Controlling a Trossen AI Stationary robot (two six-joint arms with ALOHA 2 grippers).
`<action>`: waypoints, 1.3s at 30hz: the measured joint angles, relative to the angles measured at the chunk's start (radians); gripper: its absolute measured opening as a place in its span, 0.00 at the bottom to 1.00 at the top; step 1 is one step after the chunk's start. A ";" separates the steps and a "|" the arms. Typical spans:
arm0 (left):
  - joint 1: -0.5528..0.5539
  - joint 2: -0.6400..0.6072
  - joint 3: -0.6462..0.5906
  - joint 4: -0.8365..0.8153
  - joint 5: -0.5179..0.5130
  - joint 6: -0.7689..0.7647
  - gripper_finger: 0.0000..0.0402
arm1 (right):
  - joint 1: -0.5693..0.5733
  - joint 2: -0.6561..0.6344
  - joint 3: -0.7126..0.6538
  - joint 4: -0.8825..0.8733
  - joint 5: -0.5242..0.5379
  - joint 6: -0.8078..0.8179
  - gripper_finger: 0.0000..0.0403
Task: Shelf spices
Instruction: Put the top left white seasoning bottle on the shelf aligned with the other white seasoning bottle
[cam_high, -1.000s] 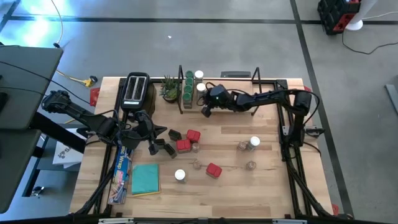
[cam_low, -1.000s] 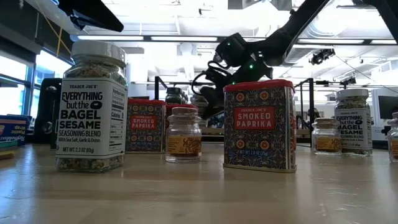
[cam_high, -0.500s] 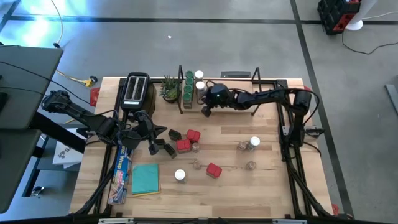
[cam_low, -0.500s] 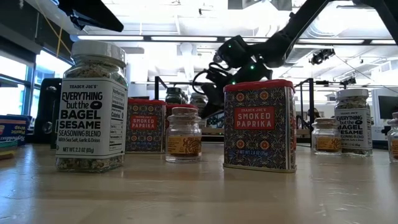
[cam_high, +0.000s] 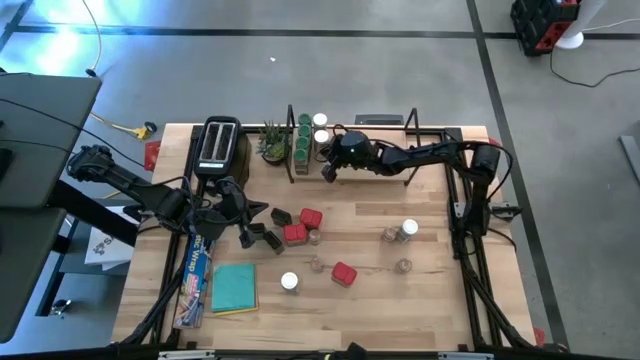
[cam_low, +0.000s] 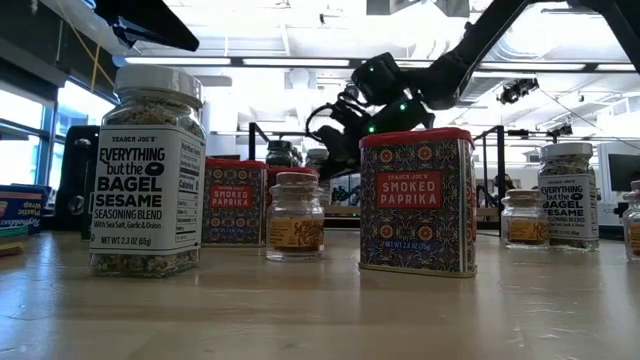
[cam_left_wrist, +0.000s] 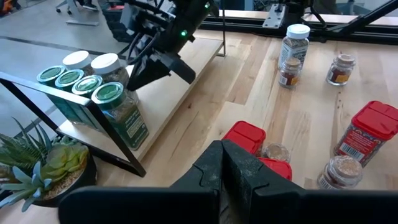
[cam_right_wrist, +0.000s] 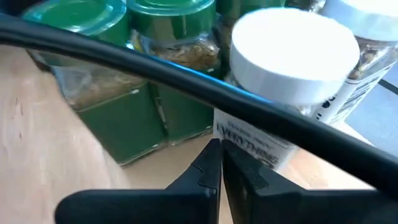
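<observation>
On the pale plank bench (cam_high: 430, 300), the left pincer (cam_high: 245, 236) hangs at nine o'clock, its dark fingers clenched on nothing, beside two dark rectangular tins (cam_high: 272, 228). Glossy red tins (cam_high: 311, 217) with patterned labels, a round white-lidded jar (cam_high: 289, 282) and tiny clear glass jars (cam_high: 404, 266) stand scattered about the middle. The shelf (cam_left_wrist: 177, 87), light wood in a thin black frame, lies at twelve o'clock; green-lidded jars (cam_left_wrist: 109, 93) line its end. The right pincer (cam_high: 326, 172), clenched and empty, sits at a white-lidded jar (cam_right_wrist: 295, 59) there, whose label a black cable partly hides.
</observation>
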 joint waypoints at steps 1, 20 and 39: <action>0.000 0.000 0.000 0.000 0.000 0.000 0.01 | -0.003 0.007 0.000 0.005 -0.001 0.000 0.02; 0.000 0.000 0.000 0.000 -0.006 0.000 0.01 | -0.029 0.068 0.000 0.151 0.008 0.005 0.02; 0.000 0.000 0.000 -0.001 -0.004 0.000 0.01 | -0.036 -0.071 -0.001 -0.165 -0.064 -0.003 0.02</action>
